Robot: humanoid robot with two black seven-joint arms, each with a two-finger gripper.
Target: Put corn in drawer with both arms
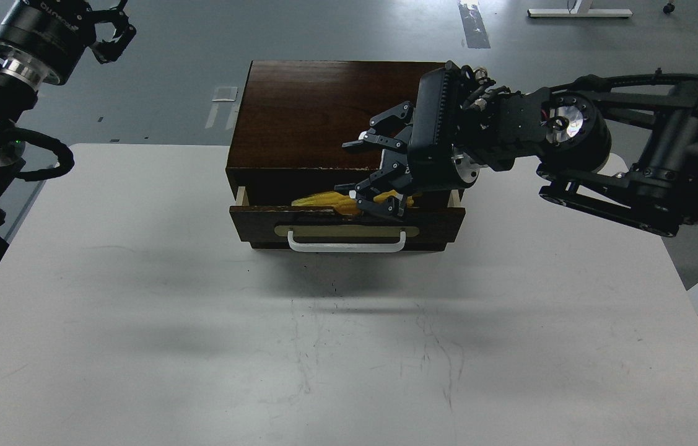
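Head view: drawer (347, 230) stands pulled partway out of the brown box (311, 111) on the white table (138, 297). Corn (319, 199) lies inside the drawer, tip pointing left. My right gripper (358, 173) hangs over the opening, fingers spread wide; the lower finger (379, 207) overlaps the cob, contact uncertain. Step, as I judge it: release. Next: lift clear, then push the front shut. My left gripper (114, 31) is raised far left, well apart; its spread I cannot tell.
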